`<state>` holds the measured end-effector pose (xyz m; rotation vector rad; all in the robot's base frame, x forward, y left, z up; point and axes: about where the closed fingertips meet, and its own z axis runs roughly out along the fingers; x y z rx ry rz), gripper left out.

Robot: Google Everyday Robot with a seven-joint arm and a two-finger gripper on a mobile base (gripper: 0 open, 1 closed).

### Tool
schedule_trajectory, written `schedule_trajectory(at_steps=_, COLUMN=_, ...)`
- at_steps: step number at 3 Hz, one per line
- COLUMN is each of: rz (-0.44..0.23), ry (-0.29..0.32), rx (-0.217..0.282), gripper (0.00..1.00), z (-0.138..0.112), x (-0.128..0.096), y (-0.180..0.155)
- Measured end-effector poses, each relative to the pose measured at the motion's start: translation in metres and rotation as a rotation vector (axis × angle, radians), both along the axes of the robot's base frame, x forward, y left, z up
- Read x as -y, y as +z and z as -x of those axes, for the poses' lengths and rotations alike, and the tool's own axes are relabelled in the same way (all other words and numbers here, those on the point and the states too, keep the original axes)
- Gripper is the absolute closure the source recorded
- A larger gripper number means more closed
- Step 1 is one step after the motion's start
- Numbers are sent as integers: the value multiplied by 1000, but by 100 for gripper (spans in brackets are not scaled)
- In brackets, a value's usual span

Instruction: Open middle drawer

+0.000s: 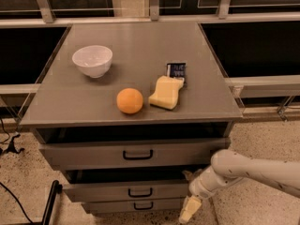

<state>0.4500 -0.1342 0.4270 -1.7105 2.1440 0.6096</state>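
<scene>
The grey cabinet has three drawers. The middle drawer (126,191) is a flat grey front with a small black bar handle (139,192), and it stands a little out with a dark gap above it. My gripper (191,199), cream-tipped on a white arm (253,170), is at the right end of the middle drawer front, low beside the cabinet's right corner. The top drawer (136,153) is above it and the bottom drawer (140,205) is below it.
On the cabinet top (140,41) are a white bowl (93,60), an orange (130,101), a yellow sponge (166,93) and a small dark packet (176,71). A metal rail runs behind. A black stand leg (49,205) and cables lie on the speckled floor at left.
</scene>
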Motion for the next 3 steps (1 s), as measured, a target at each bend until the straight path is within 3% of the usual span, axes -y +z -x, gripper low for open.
schedule_trajectory(at_steps=1, rz=-42, ry=-8, rx=-99, gripper=0, z=34, x=8, y=9)
schedule_trajectory(at_steps=2, rz=-88, ry=-44, rx=-167, gripper=0, z=85, x=25, y=26)
schedule_trajectory(at_steps=3, rz=-88, ry=-44, rx=-167, gripper=0, z=85, x=25, y=26)
